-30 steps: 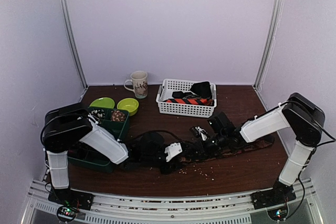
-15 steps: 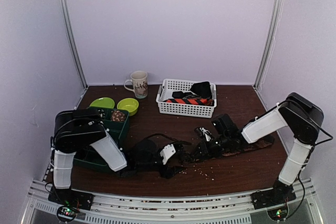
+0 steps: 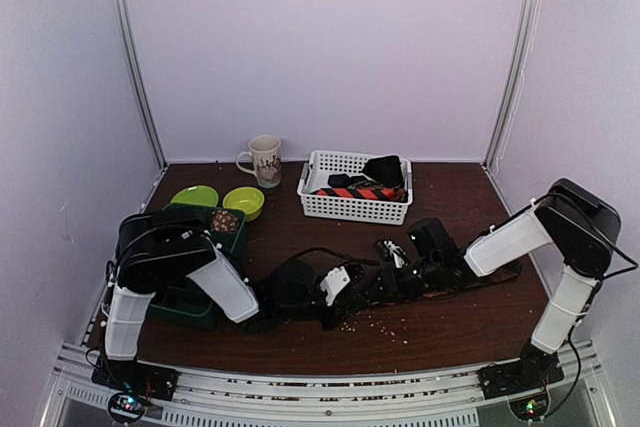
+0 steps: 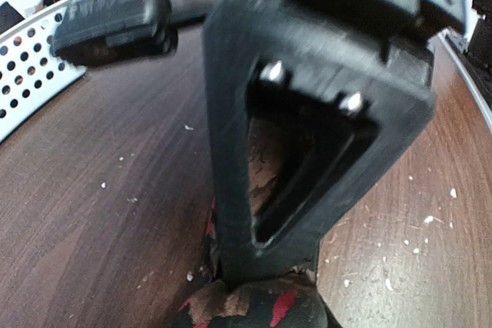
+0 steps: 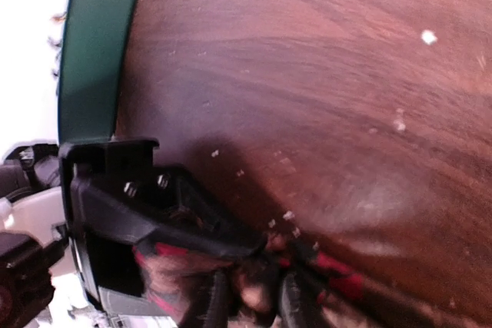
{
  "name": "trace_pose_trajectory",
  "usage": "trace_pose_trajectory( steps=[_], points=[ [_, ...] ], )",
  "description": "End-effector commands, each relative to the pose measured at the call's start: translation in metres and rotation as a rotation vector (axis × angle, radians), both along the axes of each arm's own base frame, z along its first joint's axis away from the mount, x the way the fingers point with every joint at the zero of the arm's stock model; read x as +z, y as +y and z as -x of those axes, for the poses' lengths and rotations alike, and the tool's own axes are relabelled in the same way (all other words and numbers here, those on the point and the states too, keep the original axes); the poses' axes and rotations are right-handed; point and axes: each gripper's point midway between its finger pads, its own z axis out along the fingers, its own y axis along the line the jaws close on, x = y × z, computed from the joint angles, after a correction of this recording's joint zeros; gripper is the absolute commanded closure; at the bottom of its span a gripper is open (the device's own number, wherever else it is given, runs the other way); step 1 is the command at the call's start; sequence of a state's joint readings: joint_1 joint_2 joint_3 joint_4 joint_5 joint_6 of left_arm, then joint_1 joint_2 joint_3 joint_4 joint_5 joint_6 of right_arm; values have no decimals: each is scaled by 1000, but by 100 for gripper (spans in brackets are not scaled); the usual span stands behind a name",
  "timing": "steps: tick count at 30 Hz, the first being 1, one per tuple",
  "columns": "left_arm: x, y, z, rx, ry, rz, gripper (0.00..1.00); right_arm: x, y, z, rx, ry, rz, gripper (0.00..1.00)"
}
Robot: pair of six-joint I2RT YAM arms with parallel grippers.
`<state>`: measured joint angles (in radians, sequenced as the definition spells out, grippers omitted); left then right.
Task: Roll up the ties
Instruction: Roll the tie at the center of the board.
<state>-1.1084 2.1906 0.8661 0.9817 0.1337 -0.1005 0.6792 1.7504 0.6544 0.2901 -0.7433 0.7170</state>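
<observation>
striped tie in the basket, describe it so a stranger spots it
At the back of the brown table, a white slotted basket stands right of a mug. Among the dark cloth inside, only the striped tie has orange-red and dark bands, along the front wall.

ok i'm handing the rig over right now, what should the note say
Left tool: on the bunched end of the dark brown, red-flecked fabric necktie, mid-table; jaws unclear.
Right tool: close beside it, same tie; jaws unclear.
Done: roll looks started; an orange-red and navy striped tie lies in the white plastic basket.
To do: finish this roll; its tail lies flat under the right arm.
</observation>
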Motion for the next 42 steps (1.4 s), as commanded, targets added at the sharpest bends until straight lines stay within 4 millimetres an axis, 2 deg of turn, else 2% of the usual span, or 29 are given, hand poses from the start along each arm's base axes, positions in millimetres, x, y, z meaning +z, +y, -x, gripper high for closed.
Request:
trace_pose_trajectory(
  steps=[1, 6, 11, 14, 17, 18, 20, 21, 24, 28, 30, 33, 37, 42],
  points=[
    [-45, 30, 16, -49, 36, -313, 77, 3, -19, 7, -52, 14, 78, 64],
    [-48, 34, 19, -94, 76, -461, 76, 35, 1, 5, -33, 25, -40, 56],
    [-47, 33, 23, -110, 112, -476, 75, 35, 19, 9, -18, 72, -112, 54],
    [-48, 32, 24, -112, 118, -480, 75, 29, 23, 9, -15, 83, -120, 55],
    [-50, 32, 23, -114, 118, -491, 75, 27, 25, 7, -19, 80, -122, 59],
    [-51, 32, 23, -115, 119, -492, 75, 26, 25, 6, -19, 77, -121, 62],
    [-51, 32, 24, -117, 121, -493, 75, 23, 24, 6, -16, 69, -102, 76],
    [-50, 31, 24, -117, 120, -492, 74, 19, 23, 6, -10, 71, -84, 85],
    [-47, 31, 22, -112, 119, -482, 69, 2, 15, 10, -2, 88, -21, 100],
    [-34, 31, 14, -93, 113, -432, 57, -14, 3, 14, -11, 114, 10, 100],
    [-24, 29, 9, -82, 94, -399, 47, -19, -4, 14, -21, 118, 21, 100],
    [-6, 25, 6, -75, 52, -337, 38, -26, -15, 11, -32, 119, 38, 100],
    [11, 16, 3, -68, 16, -230, 34, -33, -31, 4, -66, 131, 50, 100],
    [11, 13, 0, -40, -9, -124, 31, -43, -50, 6, -94, 159, 78, 100]
  ],
)
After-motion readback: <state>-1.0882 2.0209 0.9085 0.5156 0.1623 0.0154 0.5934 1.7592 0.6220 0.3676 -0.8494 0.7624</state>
